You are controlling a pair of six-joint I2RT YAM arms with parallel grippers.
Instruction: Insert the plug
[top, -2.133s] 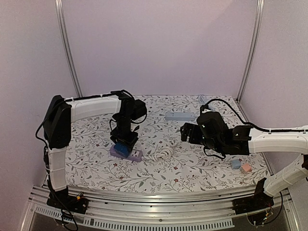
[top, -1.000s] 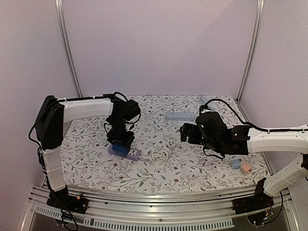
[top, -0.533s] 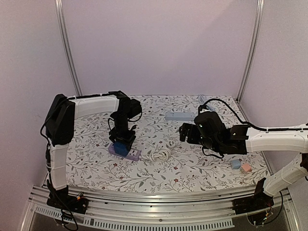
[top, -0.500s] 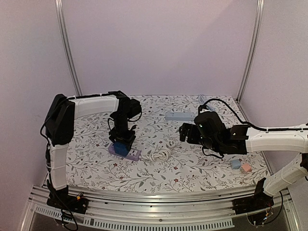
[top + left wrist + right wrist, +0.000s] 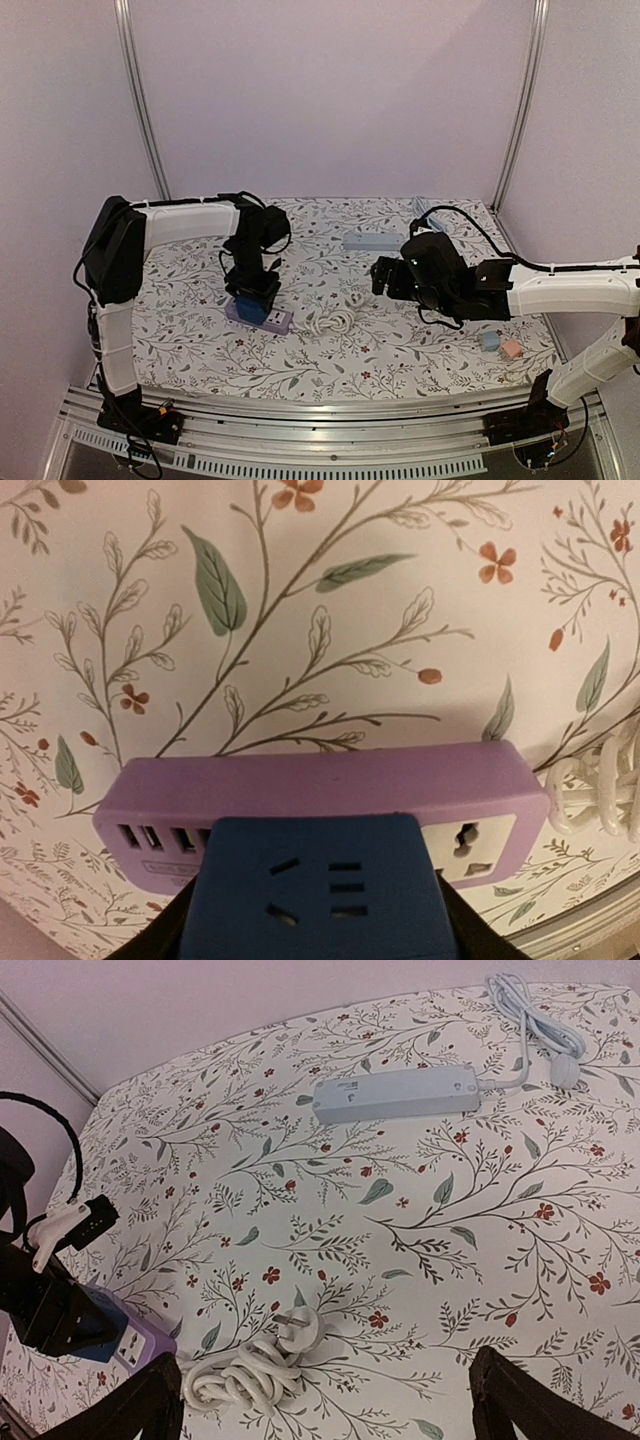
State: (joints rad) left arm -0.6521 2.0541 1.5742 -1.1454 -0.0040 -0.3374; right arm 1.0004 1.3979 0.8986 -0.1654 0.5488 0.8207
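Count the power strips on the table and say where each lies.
2. A purple strip lies near the left, with the blue adapter over it. A grey strip lies toward the far edge, right of centre. The arms could hide another, though none shows.

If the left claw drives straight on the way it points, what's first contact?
The purple power strip: the left claw points down at it, holding the blue adapter right over it. The adapter would meet the strip before the claw itself does; whether they already touch is unclear.
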